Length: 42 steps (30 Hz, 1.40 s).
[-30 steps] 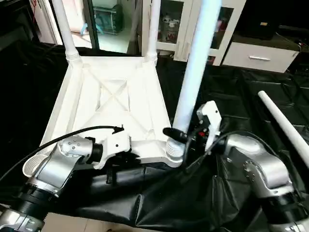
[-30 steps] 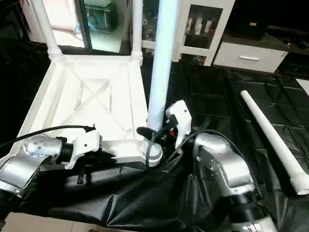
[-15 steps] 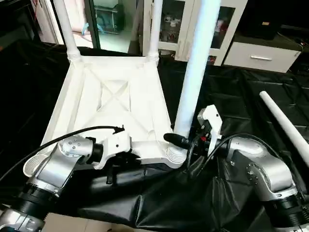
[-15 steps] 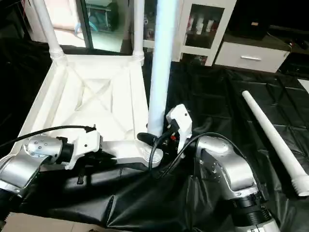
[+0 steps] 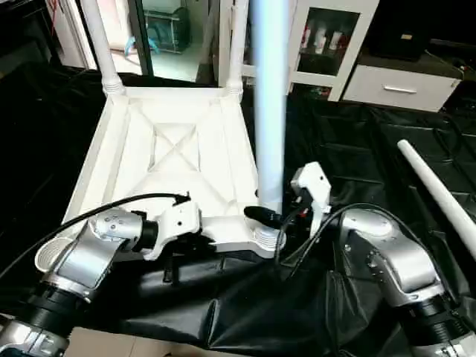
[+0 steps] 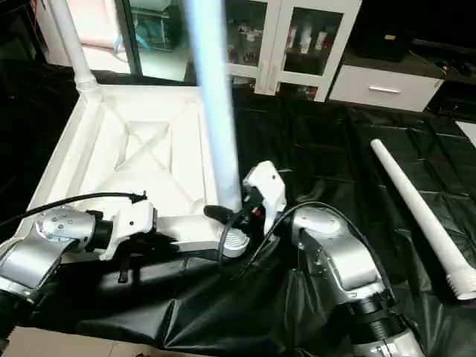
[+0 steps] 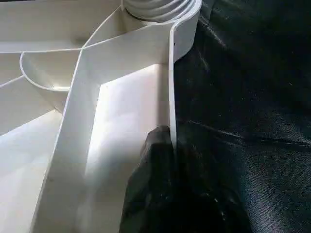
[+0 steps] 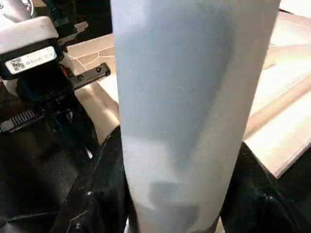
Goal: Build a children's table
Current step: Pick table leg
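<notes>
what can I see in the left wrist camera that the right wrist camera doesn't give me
Left wrist view: the left tool pinched shut on the tabletop's thin rim, black sheet beside it, and the ribbed corner socket.

Right wrist view: the right tool wrapped around the upright leg, and the left arm's camera housing beyond.

Both: the white tabletop underside.

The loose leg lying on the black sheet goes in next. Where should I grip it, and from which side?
Take the loose leg mid-shaft from above, fingers straddling it crosswise. It lies flat on the black sheet, with its ribbed end nearest the robot, so leave that end bare for the socket.
</notes>
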{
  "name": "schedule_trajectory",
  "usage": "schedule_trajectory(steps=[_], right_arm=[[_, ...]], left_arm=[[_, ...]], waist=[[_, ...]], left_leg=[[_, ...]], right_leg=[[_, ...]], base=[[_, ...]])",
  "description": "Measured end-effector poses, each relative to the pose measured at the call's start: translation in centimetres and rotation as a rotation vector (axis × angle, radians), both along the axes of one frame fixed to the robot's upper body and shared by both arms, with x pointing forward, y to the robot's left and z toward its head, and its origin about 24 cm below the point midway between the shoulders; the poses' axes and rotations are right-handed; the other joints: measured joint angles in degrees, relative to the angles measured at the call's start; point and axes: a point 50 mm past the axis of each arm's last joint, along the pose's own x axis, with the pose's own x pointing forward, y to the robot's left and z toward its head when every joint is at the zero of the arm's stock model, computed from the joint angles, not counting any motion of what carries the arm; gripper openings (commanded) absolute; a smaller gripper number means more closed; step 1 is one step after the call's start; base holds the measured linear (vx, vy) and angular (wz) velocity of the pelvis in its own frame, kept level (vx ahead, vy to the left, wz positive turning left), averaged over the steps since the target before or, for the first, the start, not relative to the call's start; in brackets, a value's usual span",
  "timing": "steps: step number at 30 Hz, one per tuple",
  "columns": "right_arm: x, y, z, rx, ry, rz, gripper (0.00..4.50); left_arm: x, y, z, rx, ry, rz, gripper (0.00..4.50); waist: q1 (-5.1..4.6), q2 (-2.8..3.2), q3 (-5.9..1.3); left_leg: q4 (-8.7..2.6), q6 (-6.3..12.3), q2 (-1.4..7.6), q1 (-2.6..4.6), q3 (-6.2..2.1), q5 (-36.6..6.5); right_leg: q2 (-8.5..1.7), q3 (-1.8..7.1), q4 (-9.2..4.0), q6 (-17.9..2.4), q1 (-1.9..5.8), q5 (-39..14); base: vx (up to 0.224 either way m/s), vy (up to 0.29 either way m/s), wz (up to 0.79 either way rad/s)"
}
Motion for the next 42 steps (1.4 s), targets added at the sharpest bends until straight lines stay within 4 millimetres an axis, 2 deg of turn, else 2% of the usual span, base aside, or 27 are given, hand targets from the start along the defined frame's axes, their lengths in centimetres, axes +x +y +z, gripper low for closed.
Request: schedule_trajectory(steps=[5,12,19,33,42], right_arm=[[0.0,0.0,-0.1,0.020,0.007,-0.016,1.87],[0.4,-1.0,-0.5,0.151,0.075,-0.105,1.87],[0.2,-1.6,-0.9,0.202,0.095,-0.141,1.87],[-1.5,-2.2,-1.8,0.294,0.031,-0.219,1.87],[-2.4,-2.1,-2.3,0.313,-0.032,-0.264,1.87]], left_arm=[[0.0,0.0,0.0,0.000,0.000,0.000,0.03],[0.2,-0.1,0.1,-0.003,-0.002,-0.001,0.03],[0.3,-0.3,0.1,-0.004,-0.003,-0.006,0.03],[0.3,-0.6,0.1,-0.014,-0.004,-0.013,0.03],[0.3,-0.7,0.1,-0.017,-0.006,-0.014,0.03]], waist=[[-0.06,-0.01,0.00],[-0.21,0.12,0.10],[-0.14,0.21,0.14],[0.40,0.69,0.22],[0.66,0.79,0.27]], left_leg=[[-0.14,0.00,0.00,-0.02,0.00,0.00],[-0.23,0.00,0.00,-0.12,0.00,0.00],[-0.38,0.00,0.00,-0.19,0.01,0.00],[-0.98,-0.03,0.00,-0.25,0.11,0.02],[-1.32,-0.05,-0.02,-0.22,0.18,0.04]], right_leg=[[0.00,0.00,-0.07,0.03,0.00,-0.02],[0.00,0.02,-0.21,0.03,-0.01,-0.02],[-0.01,0.01,-0.38,0.03,0.03,-0.02],[-0.01,0.00,-0.80,0.03,0.09,-0.02],[-0.03,-0.01,-0.97,0.04,0.08,-0.02]], base=[[0.000,0.000,0.00],[0.000,0.000,0.00],[0.000,0.000,0.00],[0.000,0.000,0.00],[0.000,0.000,0.00]])
